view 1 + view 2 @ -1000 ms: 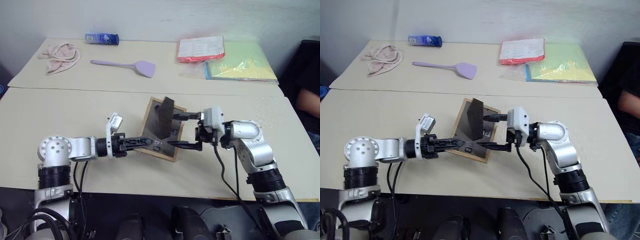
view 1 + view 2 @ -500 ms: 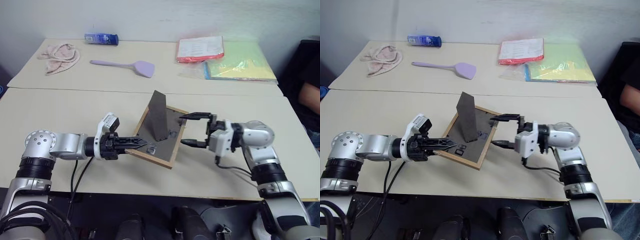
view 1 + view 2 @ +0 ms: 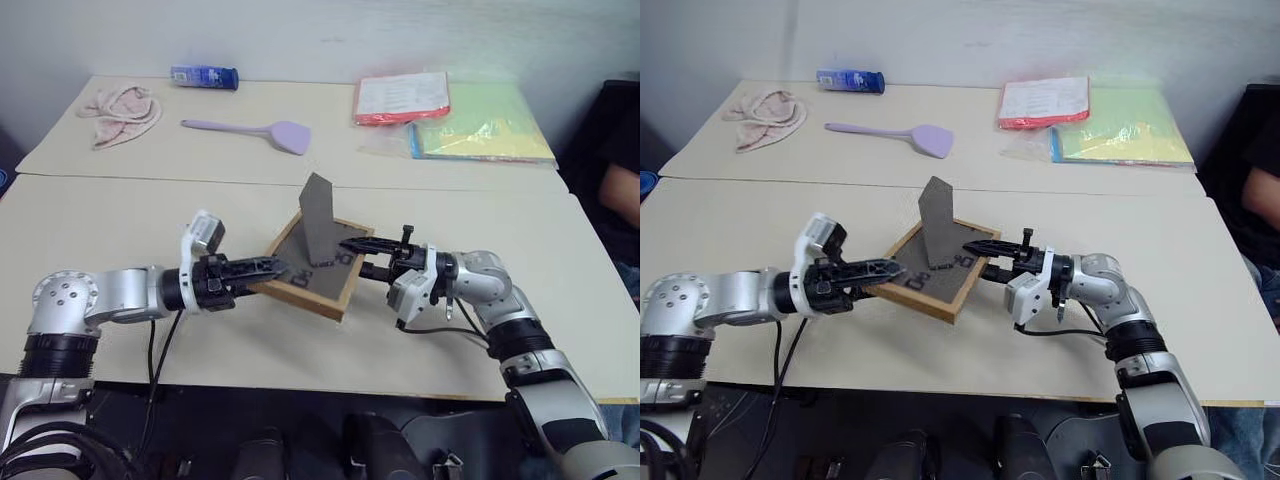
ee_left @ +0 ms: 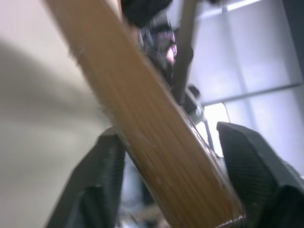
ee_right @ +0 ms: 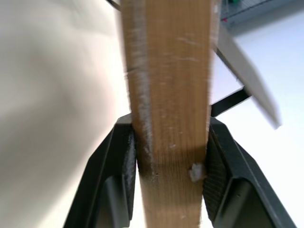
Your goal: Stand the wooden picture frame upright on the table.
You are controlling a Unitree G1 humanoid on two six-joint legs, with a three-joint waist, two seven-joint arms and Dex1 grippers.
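Gripping the wooden picture frame (image 3: pixel 312 272) edge, your right gripper (image 5: pixel 168 161) is carrying it with the left gripper (image 4: pixel 178 166), fingers clamped around the opposite rim.

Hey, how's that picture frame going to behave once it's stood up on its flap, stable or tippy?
Probably tippy: the frame would lean on one thin flap. It looks stiff, since the right end effector pinches only its wooden edge without visible bending. Likely light, and apt to slide on the smooth table.
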